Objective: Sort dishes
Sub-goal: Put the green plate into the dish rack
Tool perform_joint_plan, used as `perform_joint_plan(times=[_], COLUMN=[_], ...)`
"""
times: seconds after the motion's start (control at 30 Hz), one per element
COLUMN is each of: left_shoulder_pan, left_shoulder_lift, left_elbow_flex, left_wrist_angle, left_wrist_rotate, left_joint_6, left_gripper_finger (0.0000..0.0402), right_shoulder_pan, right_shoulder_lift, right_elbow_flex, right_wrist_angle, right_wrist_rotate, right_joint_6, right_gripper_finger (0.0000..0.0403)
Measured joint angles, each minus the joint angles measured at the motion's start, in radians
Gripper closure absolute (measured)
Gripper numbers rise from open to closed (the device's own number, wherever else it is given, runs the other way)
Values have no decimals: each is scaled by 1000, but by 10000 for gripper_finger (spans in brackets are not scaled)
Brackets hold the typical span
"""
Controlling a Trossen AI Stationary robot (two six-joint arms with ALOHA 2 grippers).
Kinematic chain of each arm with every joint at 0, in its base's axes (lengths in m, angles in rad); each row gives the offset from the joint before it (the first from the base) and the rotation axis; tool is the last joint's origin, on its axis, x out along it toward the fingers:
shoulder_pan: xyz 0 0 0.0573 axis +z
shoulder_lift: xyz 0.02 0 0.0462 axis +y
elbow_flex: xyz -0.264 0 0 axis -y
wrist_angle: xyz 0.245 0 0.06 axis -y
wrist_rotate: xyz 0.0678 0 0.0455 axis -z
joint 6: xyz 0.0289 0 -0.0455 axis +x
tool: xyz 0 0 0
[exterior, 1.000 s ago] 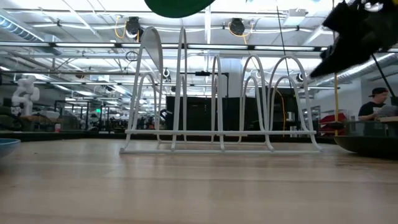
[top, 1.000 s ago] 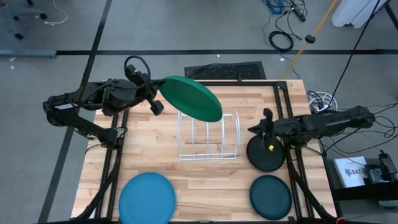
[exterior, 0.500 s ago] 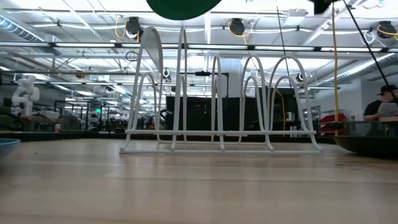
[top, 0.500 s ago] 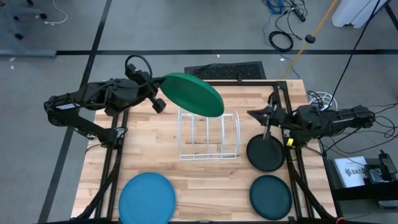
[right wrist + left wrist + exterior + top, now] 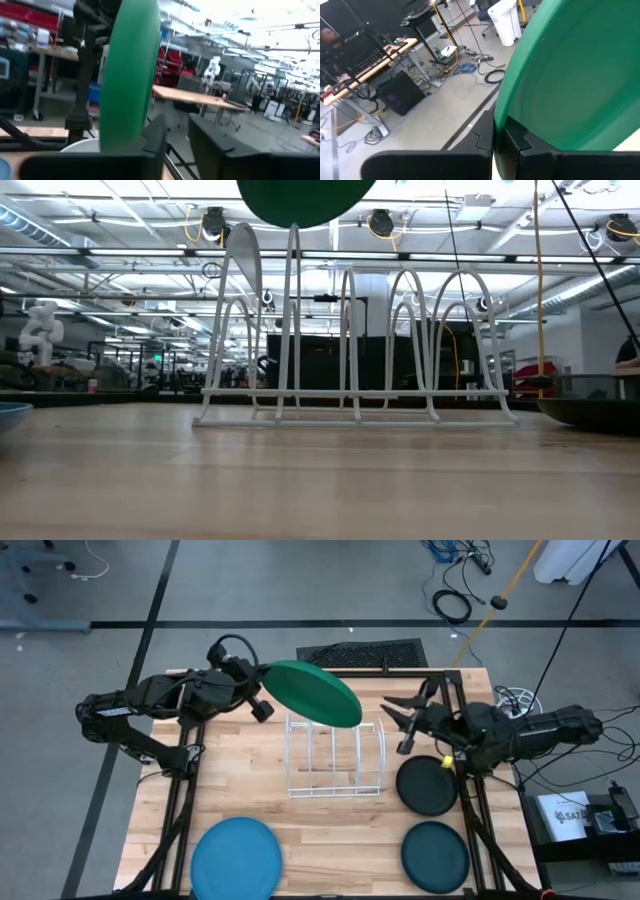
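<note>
Left tool (image 5: 262,707) clenched on green plate (image 5: 312,694) rim, holding it tilted above white wire rack (image 5: 335,758), centre frame, likely holding it out for right tool to take. Right tool (image 5: 398,720) released, empty, raised away from black plate (image 5: 428,787).

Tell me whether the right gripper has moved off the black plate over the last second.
Yes. In the high view the right gripper has left the black plate, which stays flat on the table, and now sits open, nearer the white wire rack.
</note>
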Motion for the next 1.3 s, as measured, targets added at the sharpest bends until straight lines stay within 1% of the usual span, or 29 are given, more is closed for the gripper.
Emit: perform_joint_plan(times=[0.13, 0.27, 0.33, 0.4, 0.5, 0.63, 0.93, 0.97, 1.13, 1.3], left_shoulder_pan=[0, 0, 0, 0, 0, 0, 0, 0, 0, 0], left_shoulder_lift=[2, 2, 2, 2, 8, 18, 46, 47, 48, 48], left_elbow_flex=[0, 0, 0, 0, 0, 0, 0, 0, 0, 0], left_wrist_angle=[4, 0, -1, -2, 3, 3, 1, 1, 4, 4], left_wrist_rotate=[-7, -23, -28, -33, -67, -98, -123, -125, -127, -101], left_joint_6=[23, 32, 49, 74, 97, 127, 156, 158, 162, 163], left_gripper_finger=[392, 392, 392, 392, 392, 392, 392, 392, 392, 392], right_shoulder_pan=[0, 3, 3, 3, 3, 4, -6, -10, -30, -41], right_shoulder_lift=[65, 73, 83, 105, 152, 209, 331, 345, 393, 429], right_elbow_flex=[77, 153, 182, 210, 252, 302, 403, 411, 431, 443], right_wrist_angle=[-31, -88, -89, -97, -126, -147, -149, -146, -149, -146], right_wrist_rotate=[17, -4, -26, -28, -41, -87, -82, -72, 51, 80], right_joint_6=[-1, 48, 75, 80, 80, 80, 30, 29, 0, -19], right_gripper_finger=[254, 183, 158, 142, 135, 139, 148, 149, 149, 155])
